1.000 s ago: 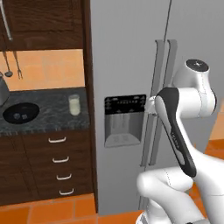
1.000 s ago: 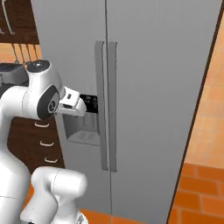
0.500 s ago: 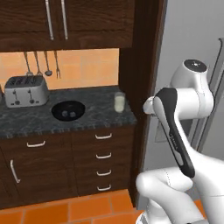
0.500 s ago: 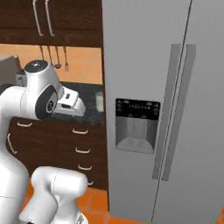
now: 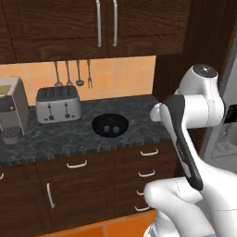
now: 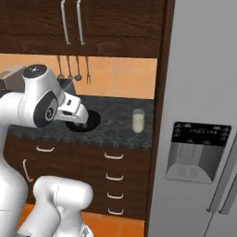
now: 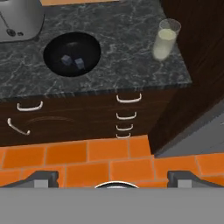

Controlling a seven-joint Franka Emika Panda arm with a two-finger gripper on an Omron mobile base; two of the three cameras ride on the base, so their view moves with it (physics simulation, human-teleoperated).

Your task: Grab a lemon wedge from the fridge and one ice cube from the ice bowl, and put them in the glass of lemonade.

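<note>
The glossy black ice bowl [image 7: 72, 53] sits on the dark stone counter [image 7: 127, 52], and two pale ice cubes [image 7: 66, 60] lie in it. The glass of lemonade [image 7: 165, 39] stands upright to the bowl's right, near the counter's end. My gripper [image 7: 113, 177] is open and empty, high over the orange floor in front of the drawers, well short of the counter. The bowl [image 5: 110, 125] shows beside my arm, and the glass [image 6: 138, 121] stands left of the grey fridge [image 6: 203, 83], whose doors are shut. The lemon wedge is hidden.
A silver toaster [image 5: 58, 104] stands left of the bowl, with a coffee machine [image 5: 10, 113] further left. Utensils [image 5: 73, 74] hang on the orange wall under dark wood cabinets [image 5: 92, 23]. A dark cabinet side panel [image 7: 192, 65] separates counter and fridge.
The whole picture has slid from the fridge front to the counter, so the base has driven left. The coffee machine has come into view. The gripper stays open.
</note>
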